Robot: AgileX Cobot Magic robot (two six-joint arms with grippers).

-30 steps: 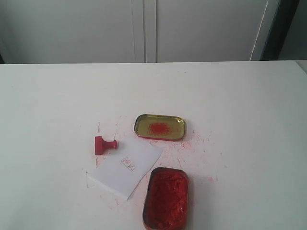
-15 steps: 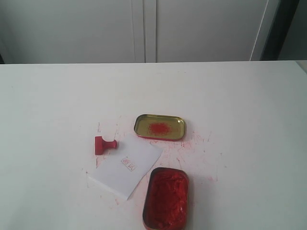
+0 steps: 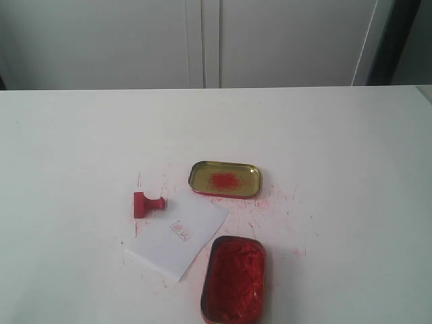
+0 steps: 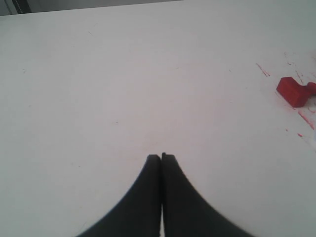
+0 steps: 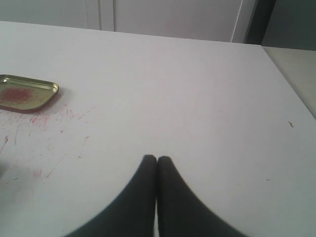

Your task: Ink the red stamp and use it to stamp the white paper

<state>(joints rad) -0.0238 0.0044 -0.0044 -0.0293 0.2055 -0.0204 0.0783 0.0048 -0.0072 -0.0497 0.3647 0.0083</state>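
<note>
Nothing moved; bright red stamp point(image 3: 148, 204) lies on side beside white paper point(image 3: 177, 237); both jaws closed, empty

A shallow oblong lid point(image 3: 225, 179) lies open side up on the white surface point(image 3: 74, 135). Its inside is gold with a rough red blotch in the middle, and its outer rim is red. Nearer the camera than the lid, and apart from it, sits an oblong ink tin point(image 3: 234, 279) full of glossy, creased red ink, its near end cut off by the frame. Fine red smears and specks point(image 3: 273, 197) mark the surface around the lid, thickest along its near edge. Far behind the lid, past the surface's back edge, stand pale grey cabinet doors point(image 3: 283, 40) with a vertical seam.
</note>
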